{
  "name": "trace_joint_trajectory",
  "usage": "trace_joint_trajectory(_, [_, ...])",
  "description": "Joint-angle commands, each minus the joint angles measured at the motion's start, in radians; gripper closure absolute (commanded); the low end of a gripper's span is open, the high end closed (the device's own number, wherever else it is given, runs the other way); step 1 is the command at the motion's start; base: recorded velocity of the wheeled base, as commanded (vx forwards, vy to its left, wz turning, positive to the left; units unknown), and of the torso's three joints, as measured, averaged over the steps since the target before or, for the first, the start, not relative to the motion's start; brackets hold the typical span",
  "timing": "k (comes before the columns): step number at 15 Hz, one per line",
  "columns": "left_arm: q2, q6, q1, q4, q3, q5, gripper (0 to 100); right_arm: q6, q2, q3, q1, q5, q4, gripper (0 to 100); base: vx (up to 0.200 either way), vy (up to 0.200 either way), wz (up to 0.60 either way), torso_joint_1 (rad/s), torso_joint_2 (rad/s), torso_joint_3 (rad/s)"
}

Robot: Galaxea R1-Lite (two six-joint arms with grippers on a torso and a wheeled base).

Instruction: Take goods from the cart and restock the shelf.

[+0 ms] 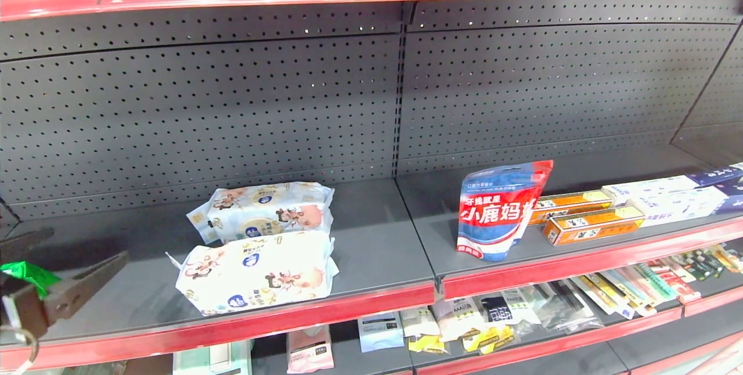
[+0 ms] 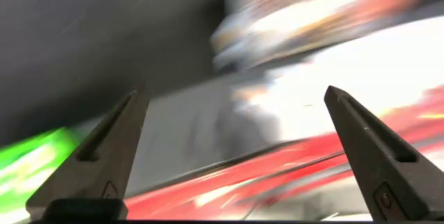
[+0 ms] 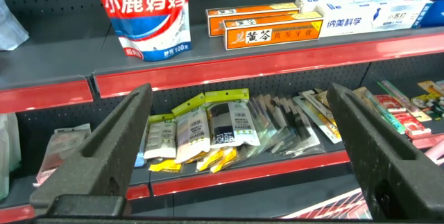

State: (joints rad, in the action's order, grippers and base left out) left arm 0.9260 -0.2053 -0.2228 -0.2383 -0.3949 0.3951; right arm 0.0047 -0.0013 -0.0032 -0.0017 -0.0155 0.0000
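Two white wipe packs lie on the grey shelf [image 1: 377, 241], one in front [image 1: 258, 271] and one behind [image 1: 270, 209]. My left gripper [image 1: 87, 242] hovers open over the shelf's far left end, nothing between its fingers. The left wrist view shows the left gripper [image 2: 236, 92] open over the blurred shelf, with a white pack [image 2: 361, 64] ahead. A blue and red pouch [image 1: 502, 209] stands right of the divider, beside orange boxes [image 1: 592, 224] and white boxes [image 1: 673, 198]. My right gripper [image 3: 239, 89] is open and empty, in front of the pouch [image 3: 142, 12] and the lower shelf.
Something green [image 1: 26, 273] sits by the left gripper's base; I cannot tell what it is. The lower shelf [image 3: 250, 168] holds several small packets [image 3: 208, 130]. A red price rail [image 1: 290, 320] runs along the shelf's front. Bare shelf lies between packs and pouch.
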Motion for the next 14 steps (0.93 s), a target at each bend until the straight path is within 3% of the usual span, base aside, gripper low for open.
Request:
trace_joint_trajectory(1, [-0.251, 0.047, -0.021, 0.002, 0.076, -0.005, 0, 0.000, 0.001, 0.000, 0.000, 0.000, 0.000, 0, 0.000, 0.000, 0.00, 0.000, 0.00, 0.000])
trace_joint_trajectory(2, [-0.272, 0.055, -0.021, 0.002, 0.093, -0.050, 0, 0.000, 0.001, 0.000, 0.000, 0.000, 0.000, 0, 0.000, 0.000, 0.00, 0.000, 0.00, 0.000])
trace_joint_trajectory(4, [-0.331, 0.050, -0.021, 0.002, 0.163, -0.055, 0, 0.000, 0.001, 0.000, 0.000, 0.000, 0.000, 0, 0.000, 0.000, 0.00, 0.000, 0.00, 0.000])
trace_joint_trajectory(5, [-0.392, 0.012, -0.018, 0.002, 0.214, -0.055, 0, 0.000, 0.001, 0.000, 0.000, 0.000, 0.000, 0, 0.000, 0.000, 0.00, 0.000, 0.00, 0.000])
trace_joint_trajectory(6, [-0.450, -0.008, -0.009, 0.002, 0.263, -0.030, 0, 0.000, 0.001, 0.000, 0.000, 0.000, 0.000, 0, 0.000, 0.000, 0.00, 0.000, 0.00, 0.000])
trace_joint_trajectory(8, [-0.524, -0.003, 0.046, 0.004, 0.288, 0.067, 0, 0.000, 0.001, 0.000, 0.000, 0.000, 0.000, 0, 0.000, 0.000, 0.00, 0.000, 0.00, 0.000])
trace_joint_trajectory(10, [-0.595, -0.002, 0.051, 0.031, 0.301, 0.076, 0, 0.000, 0.001, 0.000, 0.000, 0.000, 0.000, 0, 0.000, 0.000, 0.00, 0.000, 0.00, 0.000])
trace_joint_trajectory(13, [-0.831, 0.009, 0.051, 0.280, 0.304, -0.125, 0, 0.000, 0.001, 0.000, 0.000, 0.003, 0.000, 0, 0.000, 0.000, 0.00, 0.000, 0.00, 0.000])
trace_joint_trajectory(14, [-0.829, 0.012, 0.051, 0.292, 0.304, -0.165, 0, -0.002, 0.001, 0.000, 0.000, 0.002, 0.000, 0, 0.000, 0.000, 0.00, 0.000, 0.00, 0.000])
